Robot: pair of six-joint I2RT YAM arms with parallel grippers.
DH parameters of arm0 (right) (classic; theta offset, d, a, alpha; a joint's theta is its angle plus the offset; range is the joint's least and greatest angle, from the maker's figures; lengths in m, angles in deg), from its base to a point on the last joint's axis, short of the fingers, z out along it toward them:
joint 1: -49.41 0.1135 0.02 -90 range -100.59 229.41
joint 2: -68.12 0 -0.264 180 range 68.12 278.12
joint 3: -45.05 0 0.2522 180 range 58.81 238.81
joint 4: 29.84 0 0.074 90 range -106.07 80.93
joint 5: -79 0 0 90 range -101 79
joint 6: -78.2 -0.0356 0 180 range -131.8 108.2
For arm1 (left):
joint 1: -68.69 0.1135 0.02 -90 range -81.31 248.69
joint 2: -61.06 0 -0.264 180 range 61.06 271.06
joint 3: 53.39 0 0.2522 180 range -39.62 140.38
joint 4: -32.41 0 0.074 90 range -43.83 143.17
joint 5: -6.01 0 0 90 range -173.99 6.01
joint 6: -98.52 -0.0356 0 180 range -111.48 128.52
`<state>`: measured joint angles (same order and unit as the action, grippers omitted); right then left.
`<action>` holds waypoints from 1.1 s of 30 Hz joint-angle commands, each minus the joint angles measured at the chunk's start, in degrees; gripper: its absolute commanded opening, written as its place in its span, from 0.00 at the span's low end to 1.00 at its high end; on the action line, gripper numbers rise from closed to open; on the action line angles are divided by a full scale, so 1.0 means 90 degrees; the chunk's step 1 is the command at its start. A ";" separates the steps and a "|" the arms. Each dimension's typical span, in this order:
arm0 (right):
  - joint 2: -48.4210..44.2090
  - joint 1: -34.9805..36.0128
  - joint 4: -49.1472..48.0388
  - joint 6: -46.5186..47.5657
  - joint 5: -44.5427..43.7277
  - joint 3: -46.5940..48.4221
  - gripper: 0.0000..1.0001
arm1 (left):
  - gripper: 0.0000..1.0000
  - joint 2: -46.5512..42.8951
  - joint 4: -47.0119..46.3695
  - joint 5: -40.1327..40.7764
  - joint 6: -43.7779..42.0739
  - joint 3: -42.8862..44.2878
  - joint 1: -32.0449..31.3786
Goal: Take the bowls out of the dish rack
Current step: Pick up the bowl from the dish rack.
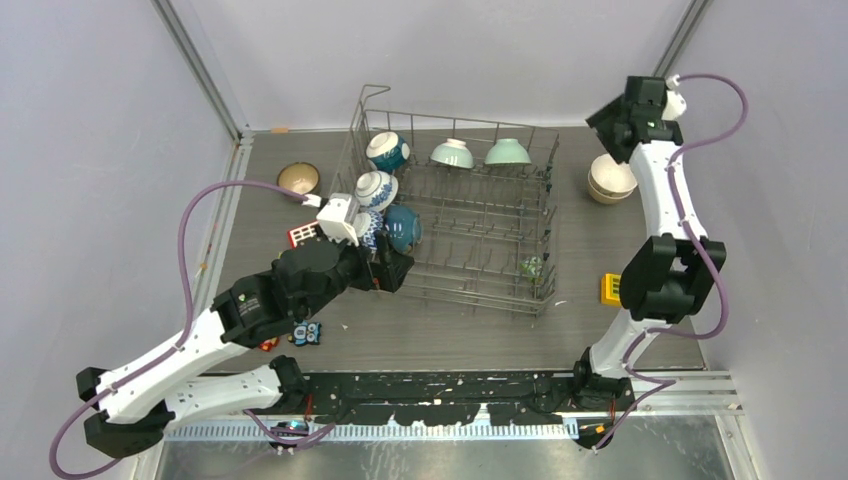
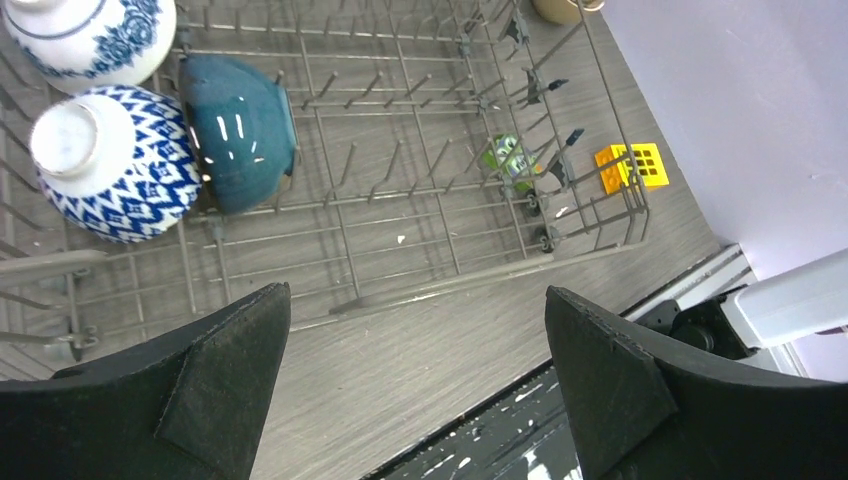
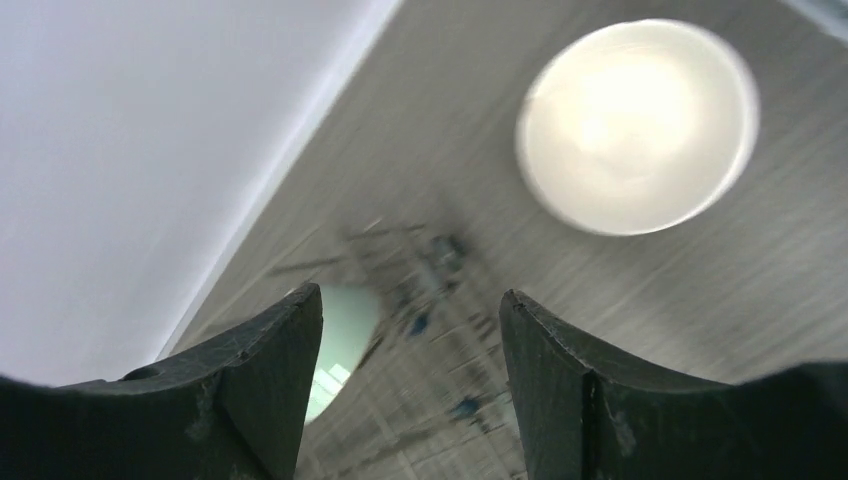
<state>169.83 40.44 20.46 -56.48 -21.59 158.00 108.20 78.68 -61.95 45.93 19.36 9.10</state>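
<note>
The grey wire dish rack (image 1: 470, 235) stands mid-table. In it are a blue-and-white bowl (image 1: 387, 151), two mint bowls (image 1: 452, 153) (image 1: 507, 152), another blue-and-white bowl (image 1: 377, 190), a patterned blue-and-white bowl (image 2: 120, 165) and a dark teal bowl (image 1: 402, 228). A brown bowl (image 1: 298, 180) sits left of the rack and stacked cream bowls (image 1: 611, 180) sit right of it. My left gripper (image 1: 392, 270) is open and empty at the rack's near-left edge, in front of the teal bowl (image 2: 240, 130). My right gripper (image 1: 612, 120) is open and empty, high above the cream bowl (image 3: 637, 127).
A yellow block (image 1: 611, 288) lies right of the rack and a red-and-white block (image 1: 301, 236) left of it. A small blue toy (image 1: 308, 333) lies by my left arm. A green toy (image 1: 530, 266) sits inside the rack. Walls close the back and sides.
</note>
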 commanded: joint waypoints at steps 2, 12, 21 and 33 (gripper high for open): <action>-0.1117 0.0848 -0.0216 0.0372 -0.0126 0.0329 0.69 | 1.00 -0.0097 0.0283 0.0407 -0.0487 0.0383 0.0010; -0.3461 0.2177 -0.1454 0.1001 0.0357 -0.1486 0.68 | 1.00 -0.0018 0.0375 0.0501 -0.0516 0.0395 0.0010; -0.4637 0.3718 -0.1313 0.1160 0.0929 -0.2622 0.68 | 1.00 -0.0002 0.0399 0.0599 -0.0780 0.0433 0.0010; -0.5313 0.3818 -0.0725 0.0982 0.1526 -0.3441 0.75 | 1.00 -0.0019 0.0268 0.0568 -0.1219 0.0361 0.0010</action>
<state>123.82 74.56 12.98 -47.80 -9.59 127.99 108.35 82.86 -57.95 37.36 21.11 9.10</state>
